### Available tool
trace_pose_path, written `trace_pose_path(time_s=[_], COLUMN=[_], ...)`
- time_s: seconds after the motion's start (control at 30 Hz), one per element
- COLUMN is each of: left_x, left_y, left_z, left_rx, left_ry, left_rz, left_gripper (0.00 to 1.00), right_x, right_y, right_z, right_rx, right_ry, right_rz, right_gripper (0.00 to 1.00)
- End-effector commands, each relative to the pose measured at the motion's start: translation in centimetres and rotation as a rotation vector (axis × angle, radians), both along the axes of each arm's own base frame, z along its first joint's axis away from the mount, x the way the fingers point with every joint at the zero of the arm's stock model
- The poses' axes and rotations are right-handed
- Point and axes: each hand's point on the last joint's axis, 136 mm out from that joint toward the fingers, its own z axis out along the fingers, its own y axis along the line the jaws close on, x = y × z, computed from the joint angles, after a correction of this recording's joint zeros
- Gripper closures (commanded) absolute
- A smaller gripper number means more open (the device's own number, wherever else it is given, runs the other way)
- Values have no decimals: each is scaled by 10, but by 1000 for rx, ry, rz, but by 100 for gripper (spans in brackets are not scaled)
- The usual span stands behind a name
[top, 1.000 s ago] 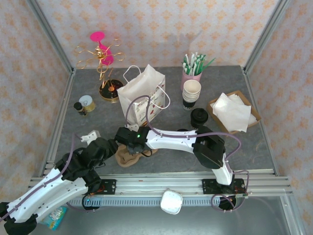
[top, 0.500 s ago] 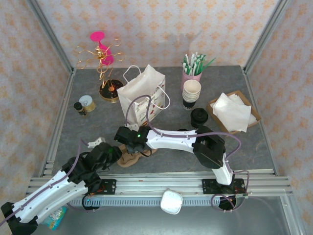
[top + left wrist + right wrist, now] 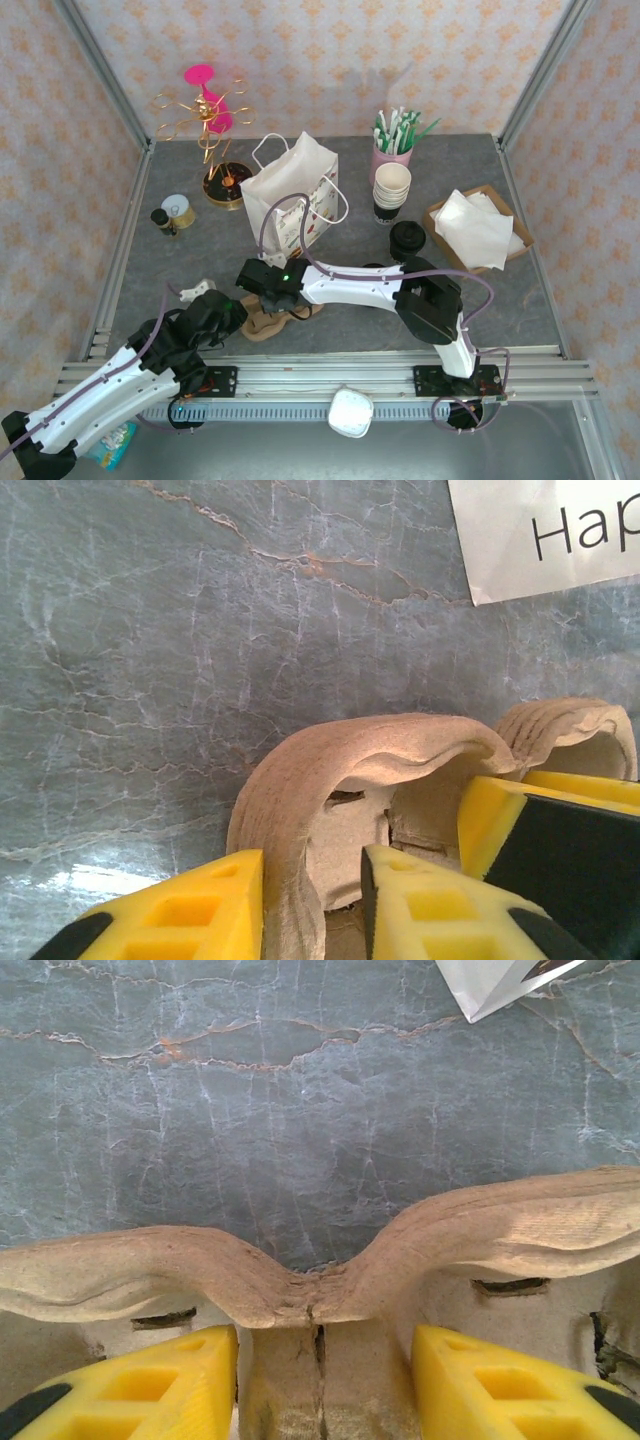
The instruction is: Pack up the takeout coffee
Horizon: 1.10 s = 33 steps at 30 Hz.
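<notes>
A grey, veined marble tabletop [image 3: 480, 290] sits inside a metal frame [image 3: 105, 75], with orange-patterned wallpaper [image 3: 330, 60] on the far, left and right sides. A white paper bag [image 3: 290, 190] stands upright toward the far edge, left of the middle. A tray of napkins [image 3: 478, 228] lies toward the right edge.

A brown pulp carrier [image 3: 262, 328] lies close to the near edge, left of the middle, and both tools are on it. The left tool [image 3: 312, 880] is partly spread and straddles the rim of one cup well. Its left finger [image 3: 170, 915] is against the outside of that wall. Its right finger [image 3: 430, 910] is inside the well, with a thin dark gap between it and the wall. The right tool [image 3: 325, 1360] comes down over the carrier's middle ridge. Its two yellow fingers [image 3: 130, 1385] look flush against either side, pinching the ridge.

The coffee [image 3: 407, 238], black with its lid on, stands upright in the right half of the tabletop. It is just in front of a cup stack [image 3: 391, 188] and beside the napkin tray's left corner. It is well apart from the carrier and both tools, farther from the near edge and closer to the right edge.
</notes>
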Motion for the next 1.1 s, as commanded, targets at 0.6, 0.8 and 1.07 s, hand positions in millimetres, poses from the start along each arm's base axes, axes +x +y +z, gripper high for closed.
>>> trace_pose_path(time_s=[0.6, 0.8, 1.07], left_x=[14, 15, 16], left_y=[-13, -12, -7], left_z=[22, 26, 29], left_rx=[-81, -68, -34], left_ry=[-65, -70, -73], left_rz=[17, 11, 16], left_gripper=[96, 99, 100], right_x=[-6, -4, -9], right_y=[2, -4, -6], right_z=[12, 21, 36], right_rx=[46, 47, 87], right_ry=[5, -13, -37], right_rz=[-11, -22, 25], right_gripper=[42, 36, 28])
